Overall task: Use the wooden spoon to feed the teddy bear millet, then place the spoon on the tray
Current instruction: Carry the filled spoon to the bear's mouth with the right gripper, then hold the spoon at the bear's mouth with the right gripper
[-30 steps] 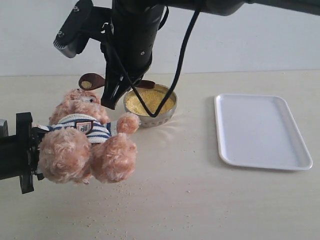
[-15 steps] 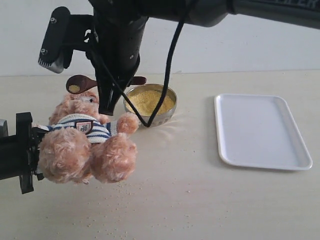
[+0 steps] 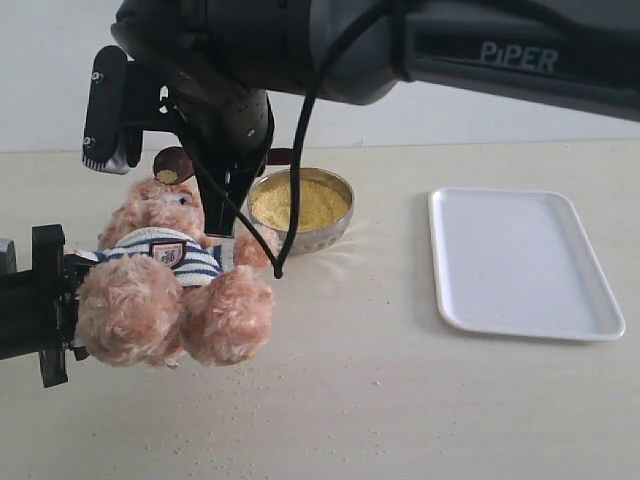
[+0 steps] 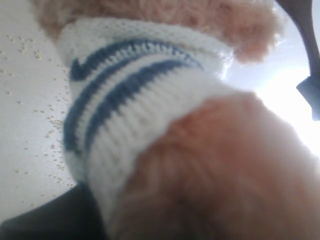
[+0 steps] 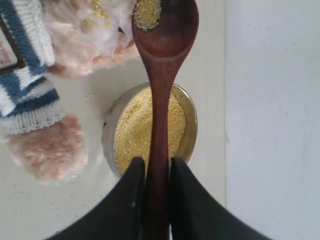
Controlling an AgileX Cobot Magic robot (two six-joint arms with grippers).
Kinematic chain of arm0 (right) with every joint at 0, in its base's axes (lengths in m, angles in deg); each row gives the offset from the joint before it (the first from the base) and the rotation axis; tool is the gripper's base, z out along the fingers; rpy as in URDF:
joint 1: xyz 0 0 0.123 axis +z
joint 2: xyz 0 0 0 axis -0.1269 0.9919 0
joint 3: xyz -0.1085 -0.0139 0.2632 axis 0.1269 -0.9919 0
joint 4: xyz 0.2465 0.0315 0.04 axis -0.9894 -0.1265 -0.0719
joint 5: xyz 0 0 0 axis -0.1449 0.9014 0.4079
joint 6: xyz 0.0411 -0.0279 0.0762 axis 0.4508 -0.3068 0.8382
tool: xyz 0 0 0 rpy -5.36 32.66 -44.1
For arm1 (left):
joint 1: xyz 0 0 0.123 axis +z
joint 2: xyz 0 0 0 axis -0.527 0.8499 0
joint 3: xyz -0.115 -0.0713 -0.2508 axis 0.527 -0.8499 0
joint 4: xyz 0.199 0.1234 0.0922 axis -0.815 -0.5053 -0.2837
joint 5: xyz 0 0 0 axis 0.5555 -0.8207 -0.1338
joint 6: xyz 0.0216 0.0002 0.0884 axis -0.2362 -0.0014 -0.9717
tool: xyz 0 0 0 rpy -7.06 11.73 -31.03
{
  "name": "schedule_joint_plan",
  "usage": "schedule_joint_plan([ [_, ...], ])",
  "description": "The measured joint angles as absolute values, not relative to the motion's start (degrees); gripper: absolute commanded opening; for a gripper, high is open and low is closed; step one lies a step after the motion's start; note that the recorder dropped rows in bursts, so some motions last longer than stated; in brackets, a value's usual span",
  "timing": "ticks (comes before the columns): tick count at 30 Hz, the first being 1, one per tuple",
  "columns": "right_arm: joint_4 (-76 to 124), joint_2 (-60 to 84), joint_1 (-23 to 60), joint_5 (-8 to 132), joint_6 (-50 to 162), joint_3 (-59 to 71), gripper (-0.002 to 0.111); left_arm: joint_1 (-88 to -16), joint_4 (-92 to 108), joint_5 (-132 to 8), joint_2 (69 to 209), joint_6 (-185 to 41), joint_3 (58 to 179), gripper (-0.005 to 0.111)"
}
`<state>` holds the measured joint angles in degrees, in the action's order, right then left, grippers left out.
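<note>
The teddy bear (image 3: pixel 170 285) is held up at the left, with my left gripper (image 3: pixel 45 300) shut on its side; the left wrist view shows only its striped shirt (image 4: pixel 125 95) and fur. My right gripper (image 5: pixel 156 167) is shut on the handle of the wooden spoon (image 5: pixel 161 100). It hangs over the bear's head and the steel bowl (image 3: pixel 335 232). The spoon's bowl (image 3: pixel 172 164) carries a little millet (image 5: pixel 147 12) and hovers right at the bear's face (image 5: pixel 95 30). More millet (image 3: pixel 298 204) fills the steel bowl. The white tray (image 3: pixel 525 262) lies on the right.
Stray grains are scattered on the table in front of the bear (image 3: pixel 240 385). The right arm's big black body (image 3: pixel 400 50) and its cable (image 3: pixel 290 200) hang above the bear and bowl. A white wall stands behind the table.
The right arm has swung forward and left over the bear. The loaded spoon bowl has shifted a little left and sits closer to the bear's head. The left gripper and bear stayed still.
</note>
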<state>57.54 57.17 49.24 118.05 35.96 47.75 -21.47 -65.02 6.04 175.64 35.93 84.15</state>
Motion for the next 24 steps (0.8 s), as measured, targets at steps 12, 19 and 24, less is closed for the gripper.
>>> schedule_joint_plan([
  [12,58.01,57.17,50.48,119.55,35.23,47.75,0.000,-21.47,-65.02,6.04,175.64,35.93,84.15,0.005],
  [19,57.90,57.44,51.14,119.52,35.66,47.75,0.000,-21.47,-65.02,6.04,175.64,35.93,84.15,0.005],
  [24,58.16,58.05,51.25,120.29,35.81,47.75,0.000,-21.47,-65.02,6.04,175.64,35.93,84.15,0.005],
])
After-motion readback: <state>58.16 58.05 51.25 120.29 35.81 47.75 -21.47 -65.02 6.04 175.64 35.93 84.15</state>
